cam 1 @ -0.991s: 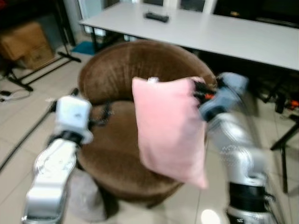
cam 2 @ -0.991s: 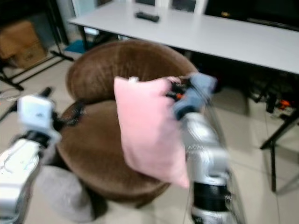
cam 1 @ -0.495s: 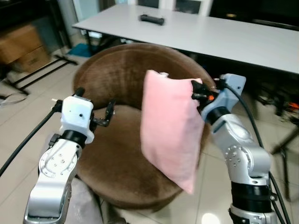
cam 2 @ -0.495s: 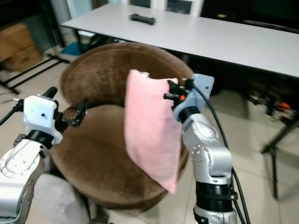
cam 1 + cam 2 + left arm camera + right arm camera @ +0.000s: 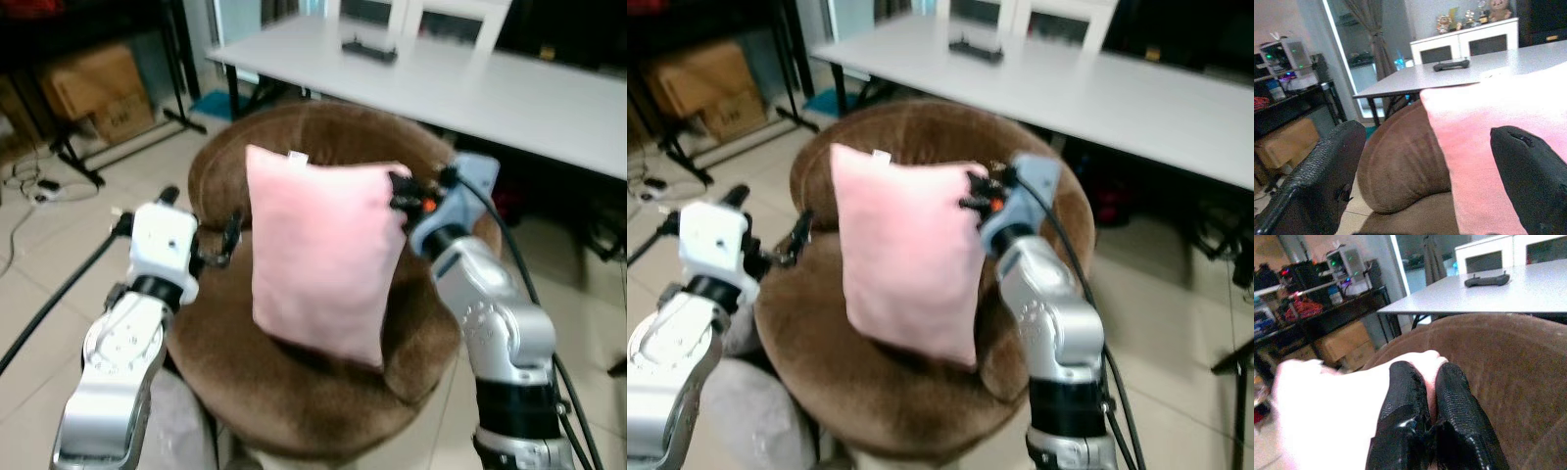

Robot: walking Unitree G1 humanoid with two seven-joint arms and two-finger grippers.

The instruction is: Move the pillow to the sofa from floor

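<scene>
Item: pink pillow (image 5: 318,255), square, soft, hanging upright with its long axis near vertical; lower corner at or just above the seat of the brown round sofa (image 5: 294,392), contact not clear. Carrier: right end effector (image 5: 400,199), its two black fingers (image 5: 1408,404) pinched tight together on the pillow's upper corner, a fold of pink cloth gripped between them. From this end effector the pillow hangs down and toward the robot's left, its face turned to the camera, the sofa back rising behind it. Second unit: left end effector (image 5: 228,242), fingers spread wide apart and holding nothing, near the pillow's other edge at about mid height; the wrist view places the pink cloth just beyond and between its two fingers, not touching as far as can be told. Nearer arm: the right, already holding. Judgement: the seat lies directly below the right end effector, and the coming move is a swing of the held pillow across it toward the left end effector. Surroundings: white table (image 5: 549,93) beyond the sofa, a dark remote (image 5: 368,48) on it; cardboard boxes (image 5: 93,93) off to the left end effector's side.
</scene>
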